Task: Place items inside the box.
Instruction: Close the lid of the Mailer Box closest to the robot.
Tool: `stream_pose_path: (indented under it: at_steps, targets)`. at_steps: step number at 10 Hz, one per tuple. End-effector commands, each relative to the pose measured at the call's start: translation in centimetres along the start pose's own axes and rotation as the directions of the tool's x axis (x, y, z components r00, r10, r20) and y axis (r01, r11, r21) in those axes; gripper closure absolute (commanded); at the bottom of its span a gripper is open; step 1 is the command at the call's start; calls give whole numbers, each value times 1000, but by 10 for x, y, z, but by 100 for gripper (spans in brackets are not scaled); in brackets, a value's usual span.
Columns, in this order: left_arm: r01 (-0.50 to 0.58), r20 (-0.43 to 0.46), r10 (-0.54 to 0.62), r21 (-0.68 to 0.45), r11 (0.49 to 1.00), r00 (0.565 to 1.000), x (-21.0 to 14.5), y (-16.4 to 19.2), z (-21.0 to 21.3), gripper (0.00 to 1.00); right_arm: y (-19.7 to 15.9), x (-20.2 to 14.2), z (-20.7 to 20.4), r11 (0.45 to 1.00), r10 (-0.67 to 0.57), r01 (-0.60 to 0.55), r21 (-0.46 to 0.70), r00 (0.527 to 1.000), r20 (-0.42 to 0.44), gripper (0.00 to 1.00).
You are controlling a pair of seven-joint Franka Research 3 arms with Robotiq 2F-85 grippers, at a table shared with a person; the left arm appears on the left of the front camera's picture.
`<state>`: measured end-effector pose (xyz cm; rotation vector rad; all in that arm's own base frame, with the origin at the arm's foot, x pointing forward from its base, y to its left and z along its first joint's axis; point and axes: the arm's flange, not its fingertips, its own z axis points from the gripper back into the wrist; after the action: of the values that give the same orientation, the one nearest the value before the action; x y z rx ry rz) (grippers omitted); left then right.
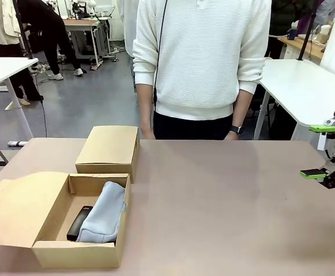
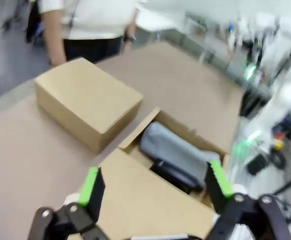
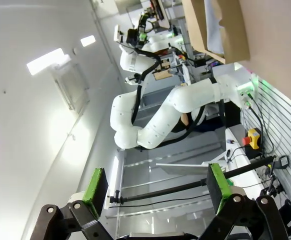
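The big table (image 1: 225, 201) is flat and light brown. A person in a white knitted sweater (image 1: 205, 57) stands at its far side with both arms hanging straight down. A dark watch (image 1: 236, 130) sits on one wrist.

There are two brown cardboard boxes. The long, low box (image 1: 75, 253) is at the near left of the table, with its wide lid flap (image 1: 21, 210) lying open to the left. Just behind it sits the shorter, closed box (image 1: 109, 150). From the front you cannot tell if the two touch.

Two things lie inside the open box. One is a soft grey cloth pouch (image 1: 105, 214), long and puffy, lying against the right wall. The other is a black stapler (image 1: 79, 223), hard and shiny, lying right beside the pouch on its left.

The right gripper (image 1: 320, 150) is at the right edge of the table, up in the air, lying sideways. Its two green pads are wide apart and hold nothing.

The left gripper (image 2: 155, 187) hangs off to the side of the open lid flap and looks down at both boxes. Its jaws are spread wide and are empty too. That picture is a bit blurry.
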<state>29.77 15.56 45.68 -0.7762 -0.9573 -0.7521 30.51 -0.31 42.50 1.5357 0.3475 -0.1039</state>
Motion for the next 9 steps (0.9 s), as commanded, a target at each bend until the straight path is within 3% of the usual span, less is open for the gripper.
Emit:
stream_pose_path:
  at_steps: [1,3,4,8,9]
  targets:
    - [464,52,-465,43,885,884,-50,-11,1,0,5,0,-1,1000,-17,17,19,1000,1,0]
    - [486,-75,-485,-1,874,871,-87,-8,-9,0,5,0,-1,1000,-17,17,19,1000,1,0]
    - [313,-60,-314,-26,949,948,-25,4,12,0,5,0,-1,1000,-17,17,19,1000,1,0]
    - [354,-80,-356,-40,934,931,-37,10,11,0,5,0,-1,1000,-17,17,19,1000,1,0]
    - [393,-221,-345,233,889,912,-58,26,0,0,5,0,-1,1000,-17,17,19,1000,1,0]
